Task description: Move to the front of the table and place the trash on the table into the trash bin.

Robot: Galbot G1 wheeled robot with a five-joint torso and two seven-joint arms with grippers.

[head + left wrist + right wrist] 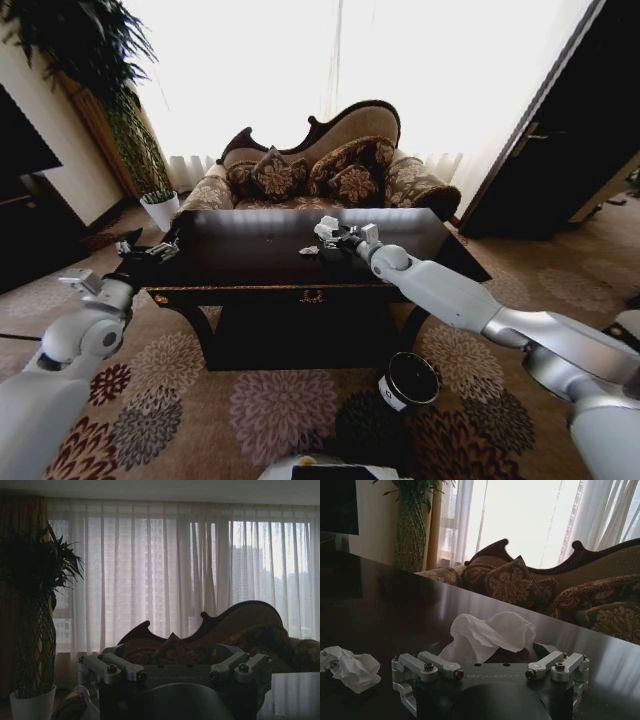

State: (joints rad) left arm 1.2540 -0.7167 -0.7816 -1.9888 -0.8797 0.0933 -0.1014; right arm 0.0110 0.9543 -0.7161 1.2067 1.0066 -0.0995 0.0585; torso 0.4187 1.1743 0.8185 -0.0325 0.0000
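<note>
Reach of the right arm runs out over the large rectangular bench of dark glossy wood (pixel 250 255), and the right pincer (pixel 335 238) sits low above its top. In the right wrist view the right pincer (pixel 487 655) has a white crumpled paper wad (pixel 490 635) bulging up right in front of its body, between the two finger mounts; whether the fingers are closed on the wad cannot be told, since the tips are hidden. A second, smaller crumpled white scrap (pixel 350 666) lies on the wood off to one side of this pincer, apart from it. In the head view a small pale scrap (pixel 309 250) lies just beside the right pincer on the robot's left. The small black cylindrical trash bin (pixel 410 380) with a white label stands on the patterned carpet (pixel 280 410), well below and behind the right pincer, near the bench's front. The left pincer (pixel 150 250) hangs by the bench's left front corner, nothing seen in it; its finger spread cannot be told.
</note>
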